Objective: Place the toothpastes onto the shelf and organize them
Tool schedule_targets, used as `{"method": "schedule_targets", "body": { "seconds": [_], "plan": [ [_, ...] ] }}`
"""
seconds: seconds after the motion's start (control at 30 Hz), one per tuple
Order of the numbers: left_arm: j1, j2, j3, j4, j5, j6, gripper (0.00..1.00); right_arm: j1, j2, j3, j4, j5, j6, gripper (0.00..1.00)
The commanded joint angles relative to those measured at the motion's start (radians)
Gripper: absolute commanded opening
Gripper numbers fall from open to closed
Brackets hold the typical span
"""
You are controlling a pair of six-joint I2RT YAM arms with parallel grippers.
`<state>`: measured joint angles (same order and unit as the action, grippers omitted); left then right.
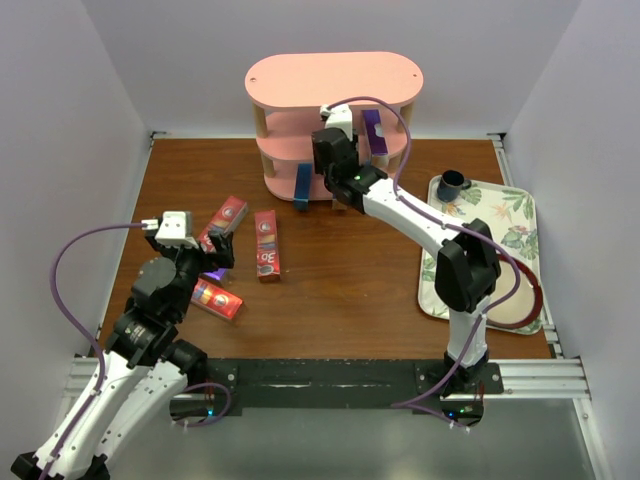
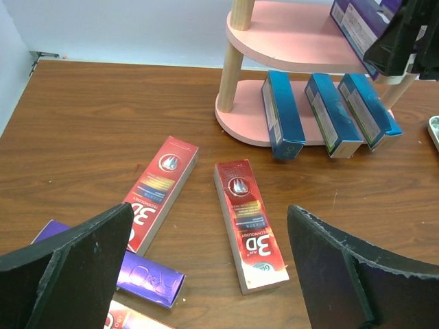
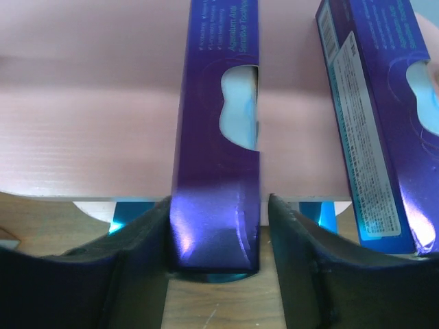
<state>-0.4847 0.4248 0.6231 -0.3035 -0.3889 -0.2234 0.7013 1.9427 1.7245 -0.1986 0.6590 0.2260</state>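
The pink shelf (image 1: 335,80) stands at the table's back. Three teal toothpastes (image 2: 282,113) (image 2: 331,113) (image 2: 367,110) lie side by side on its bottom board. At the middle board (image 3: 89,137), my right gripper (image 3: 218,260) is open around the near end of a purple toothpaste (image 3: 216,137); the left finger is against it and a gap shows at the right finger. A second purple carton (image 3: 374,123) lies to its right. My left gripper (image 2: 209,267) hangs open and empty above two red "3D" cartons (image 2: 159,188) (image 2: 250,223) and a purple one (image 2: 137,274). A third red carton (image 1: 217,300) lies nearer.
A floral tray (image 1: 525,210) with a dark cup (image 1: 452,183) sits at the right edge of the table. White walls close in the table on the left, right and back. My right arm (image 1: 420,225) stretches across the middle toward the shelf.
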Motion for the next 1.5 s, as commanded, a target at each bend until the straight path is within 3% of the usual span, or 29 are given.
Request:
{"method": "schedule_targets", "body": {
  "seconds": [0.0, 0.13, 0.4, 0.63, 0.97, 1.13, 1.27, 1.47],
  "plan": [
    [0.005, 0.000, -0.008, 0.029, 0.010, 0.016, 1.00, 0.001, -0.007, 0.056, 0.025, -0.018, 0.010, 0.66],
    [0.005, 0.002, -0.011, 0.027, 0.010, 0.016, 0.99, 0.000, -0.036, 0.052, 0.001, -0.042, 0.022, 0.82],
    [0.009, 0.015, -0.011, 0.026, -0.002, 0.009, 1.00, 0.001, -0.229, -0.072, -0.002, -0.189, 0.032, 0.98],
    [0.023, 0.055, -0.006, 0.001, -0.088, -0.028, 1.00, 0.001, -0.485, -0.325, 0.053, -0.412, -0.010, 0.99],
    [0.086, 0.153, 0.006, -0.034, -0.160, -0.160, 1.00, 0.000, -0.824, -0.695, 0.056, -0.440, -0.039, 0.99],
    [0.158, 0.235, 0.009, -0.046, -0.215, -0.197, 1.00, 0.000, -0.918, -0.890, 0.077, -0.420, -0.024, 0.99],
    [0.227, 0.328, 0.020, -0.052, -0.150, -0.238, 1.00, 0.000, -0.947, -0.944, 0.076, -0.427, -0.031, 0.99],
    [0.429, 0.482, 0.041, -0.043, -0.058, -0.298, 1.00, 0.000, -0.967, -1.010, 0.111, -0.437, -0.066, 0.99]
  ]
}}
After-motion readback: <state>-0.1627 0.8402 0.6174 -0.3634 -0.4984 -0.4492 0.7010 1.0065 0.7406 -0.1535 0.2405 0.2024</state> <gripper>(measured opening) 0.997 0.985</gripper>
